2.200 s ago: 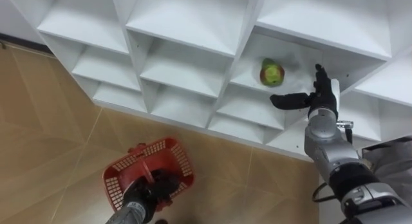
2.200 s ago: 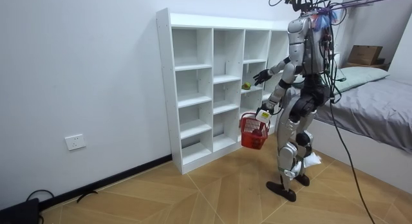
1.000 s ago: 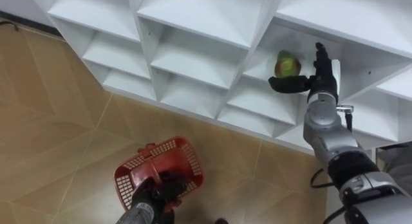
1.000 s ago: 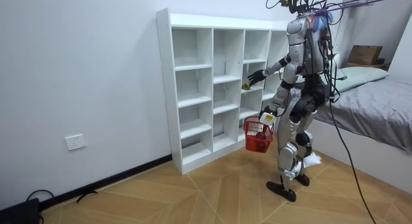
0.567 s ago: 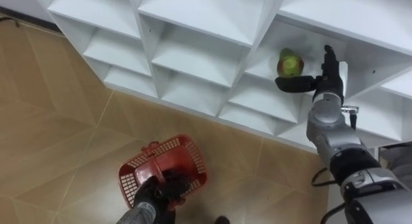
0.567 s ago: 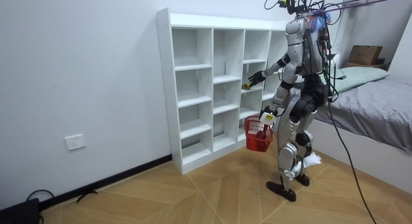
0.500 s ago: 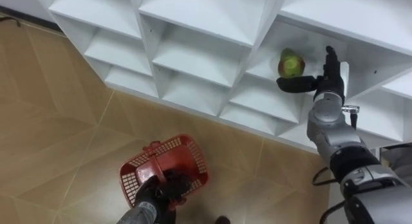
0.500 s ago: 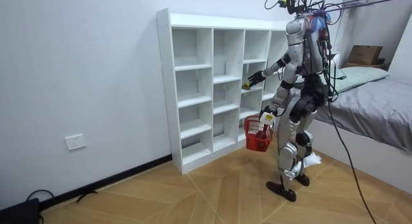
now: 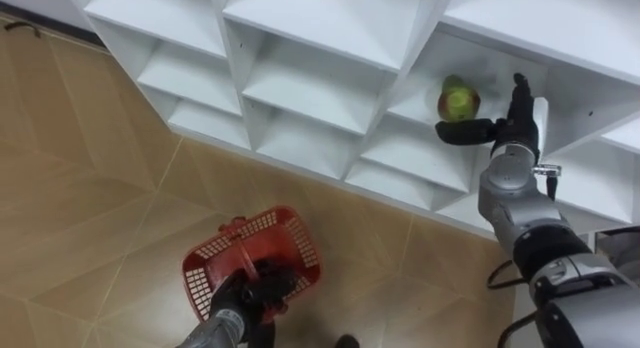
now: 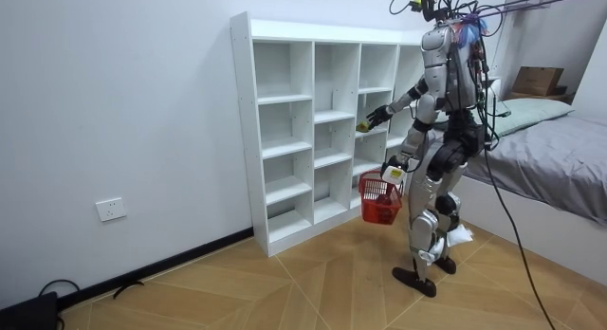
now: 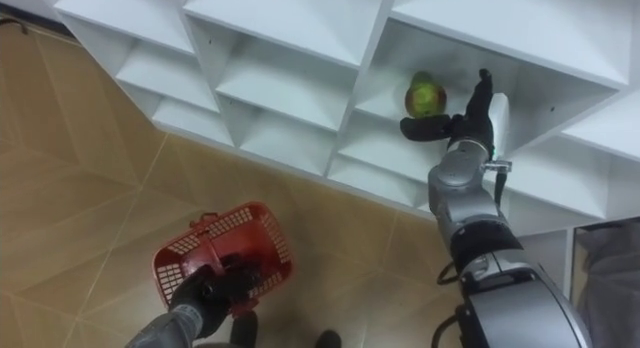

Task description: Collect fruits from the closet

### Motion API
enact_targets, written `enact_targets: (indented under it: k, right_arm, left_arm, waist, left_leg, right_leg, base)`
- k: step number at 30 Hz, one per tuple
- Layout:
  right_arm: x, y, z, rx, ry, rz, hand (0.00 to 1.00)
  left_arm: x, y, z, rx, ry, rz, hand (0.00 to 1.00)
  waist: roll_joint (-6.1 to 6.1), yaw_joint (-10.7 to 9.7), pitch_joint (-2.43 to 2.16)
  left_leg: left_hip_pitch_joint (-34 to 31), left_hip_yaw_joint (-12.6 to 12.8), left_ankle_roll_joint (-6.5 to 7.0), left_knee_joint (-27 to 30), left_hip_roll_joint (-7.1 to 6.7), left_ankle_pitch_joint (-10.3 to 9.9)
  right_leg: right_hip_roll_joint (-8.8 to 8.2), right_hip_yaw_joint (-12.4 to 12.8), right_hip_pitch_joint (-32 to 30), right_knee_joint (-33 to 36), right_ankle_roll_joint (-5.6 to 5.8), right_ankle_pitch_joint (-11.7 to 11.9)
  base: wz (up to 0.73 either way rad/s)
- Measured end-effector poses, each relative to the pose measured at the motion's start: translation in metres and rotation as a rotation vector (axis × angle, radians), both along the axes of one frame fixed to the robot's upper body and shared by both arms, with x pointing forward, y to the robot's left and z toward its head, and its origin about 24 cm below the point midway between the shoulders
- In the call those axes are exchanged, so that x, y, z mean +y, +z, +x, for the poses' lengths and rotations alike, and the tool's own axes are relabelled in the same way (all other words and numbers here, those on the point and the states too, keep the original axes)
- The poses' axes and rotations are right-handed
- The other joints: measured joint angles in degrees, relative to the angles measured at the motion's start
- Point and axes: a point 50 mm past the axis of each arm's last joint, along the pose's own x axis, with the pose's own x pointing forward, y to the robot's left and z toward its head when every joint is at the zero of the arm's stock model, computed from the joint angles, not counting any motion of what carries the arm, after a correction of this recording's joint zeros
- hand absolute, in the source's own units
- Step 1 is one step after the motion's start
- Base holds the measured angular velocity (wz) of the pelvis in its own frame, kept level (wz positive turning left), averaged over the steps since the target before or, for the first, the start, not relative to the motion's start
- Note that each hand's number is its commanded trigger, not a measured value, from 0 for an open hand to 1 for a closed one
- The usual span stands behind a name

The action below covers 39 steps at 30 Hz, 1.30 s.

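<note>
Right hand (image 9: 507,128), fingers spread, reaches beside the green fruit (image 9: 457,100); left hand (image 9: 243,294) clutches red basket (image 9: 214,247).

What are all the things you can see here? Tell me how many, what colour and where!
fruit: one, green with a reddish patch, on a board inside one compartment of the shelf unit
basket: one, red, hanging low over the floor in front of the shelves
shelf unit: one, white, many open compartments, against the wall
floor: one, brown wood, under everything
bed: one, grey, behind the robot
cardboard box: one, brown, beyond the bed
wall socket: one, white, low on the wall
right hand: one, dark, open, reaching into the compartment beside the fruit
left hand: one, dark, shut on the basket's handle
</note>
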Motion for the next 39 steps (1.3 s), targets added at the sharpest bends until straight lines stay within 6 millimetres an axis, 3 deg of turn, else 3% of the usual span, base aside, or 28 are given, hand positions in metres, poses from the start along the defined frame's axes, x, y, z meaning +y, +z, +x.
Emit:
enact_targets:
  k: [11, 30, 39]
  right_arm:
    - [0.005, 0.009, 0.006, -0.025, 0.006, -0.023, 0.00]
    - [0.011, 0.011, 0.009, -0.015, 0.049, -0.093, 0.00]
    - [0.010, 0.008, 0.008, 0.001, 0.041, -0.097, 0.00]
  left_arm:
    - [-0.001, 0.001, 0.001, -0.008, -0.037, 0.019, 1.00]
    - [-0.003, 0.002, 0.002, -0.020, -0.045, 0.011, 1.00]
    - [-0.006, 0.001, 0.001, -0.018, -0.049, 0.006, 1.00]
  waist:
    - [-0.82, 0.5, 0.84]
    - [-0.82, 3.5, 0.83]
    - [-0.85, 3.8, 0.85]
  left_leg:
    - [-0.7, 0.1, 0.29, 0.1, -0.22, 0.5]
    - [-1.9, -0.1, 0.46, 0.1, -0.54, 0.9]
    - [-1.9, -0.5, 0.48, 0.0, -0.74, 1.1]
  right_leg:
    - [-0.10, -0.4, -0.8, 0.8, 0.00, 0.0]
    - [-0.52, -0.5, -2.6, 1.8, 0.01, 0.0]
    - [-0.67, -0.9, -2.5, 2.0, 0.01, 0.0]
  base:
    - [0.01]
    - [0.00]
    - [0.01]
